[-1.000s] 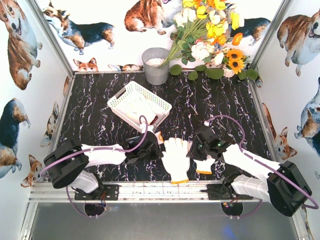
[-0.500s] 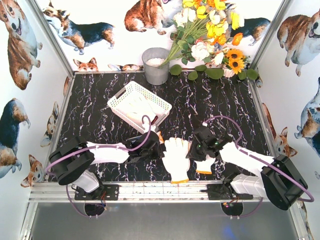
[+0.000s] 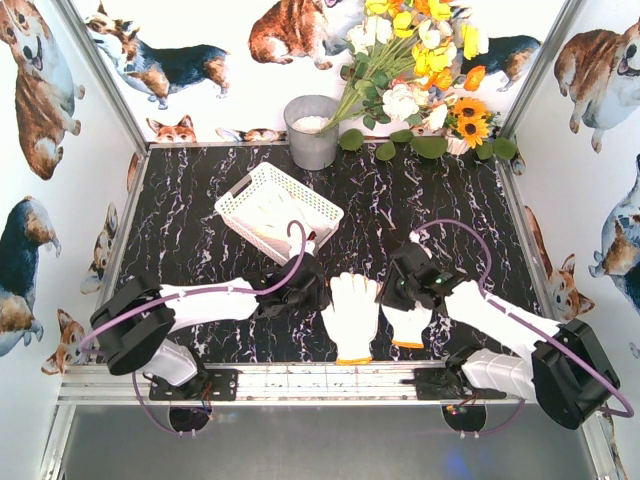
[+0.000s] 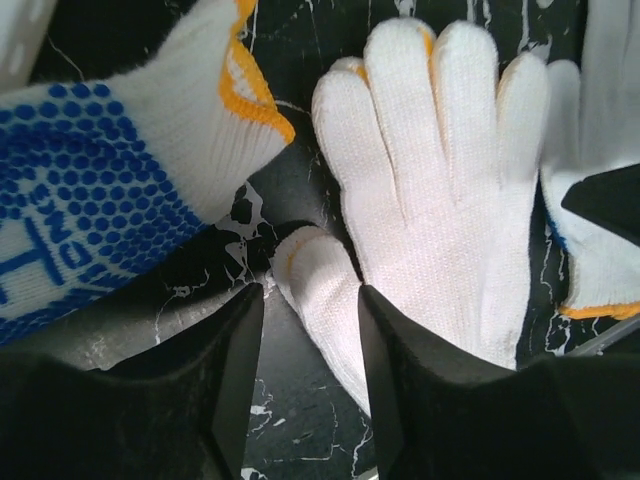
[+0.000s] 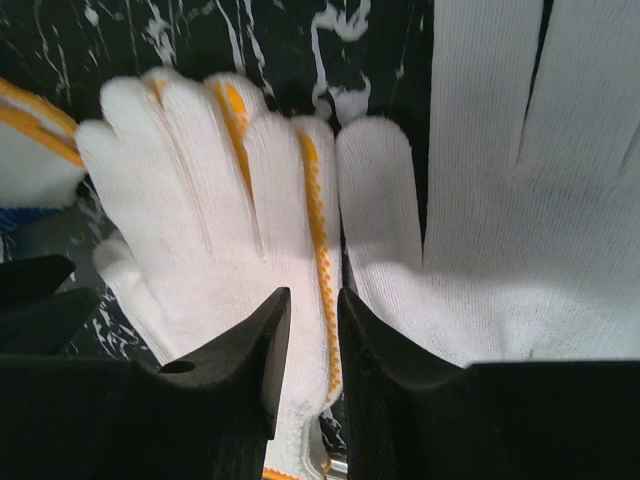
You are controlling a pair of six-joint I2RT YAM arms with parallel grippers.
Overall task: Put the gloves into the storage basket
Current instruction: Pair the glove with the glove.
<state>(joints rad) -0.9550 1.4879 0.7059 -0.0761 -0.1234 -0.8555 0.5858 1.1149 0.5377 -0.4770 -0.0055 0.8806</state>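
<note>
Storage basket (image 3: pixel 240 195): white lattice, askew at the far left of the worktop (image 3: pixel 200 270), near a grey bucket (image 3: pixel 312 140). Plain white glove (image 3: pixel 352 315): flat at front centre between the arms, well short of the basket. Second white glove (image 3: pixel 408 327): just right of it. Blue-dotted glove (image 4: pixel 80 200): left of the plain one. Left end effector (image 4: pixel 310 300): jaws partly spread, straddling the plain glove's thumb. Right end effector (image 5: pixel 313 310): jaws narrow, glove fabric in the slit; cannot tell whether it is pinched.
</note>
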